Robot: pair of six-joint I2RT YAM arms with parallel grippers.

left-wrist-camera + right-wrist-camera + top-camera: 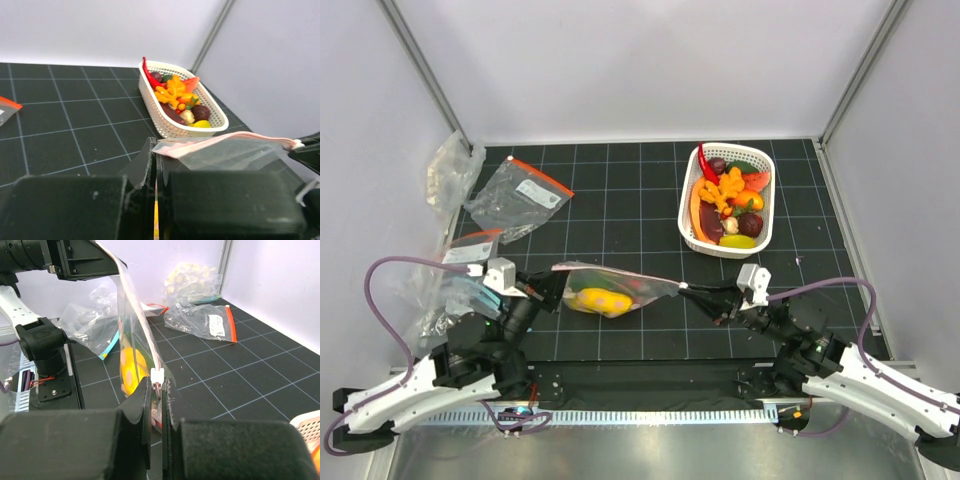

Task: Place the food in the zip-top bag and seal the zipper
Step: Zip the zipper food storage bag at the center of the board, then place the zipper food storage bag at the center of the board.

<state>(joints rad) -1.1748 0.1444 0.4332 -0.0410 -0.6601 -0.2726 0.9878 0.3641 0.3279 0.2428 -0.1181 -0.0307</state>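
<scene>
Between both jaws, the zip-top bag holds, seemingly, a yellow piece with pink spots.

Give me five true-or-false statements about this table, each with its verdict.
1. The left gripper and right gripper each pinch an end of the clear bag. True.
2. The clear bag is empty. False: a yellow piece lies inside it.
3. The white basket holds toy food. True.
4. The white basket stands on the left arm's side. False: it stands on the right arm's side, far back.
5. A labelled bag lies inside the white basket. False: it lies on the mat, far left.
</scene>
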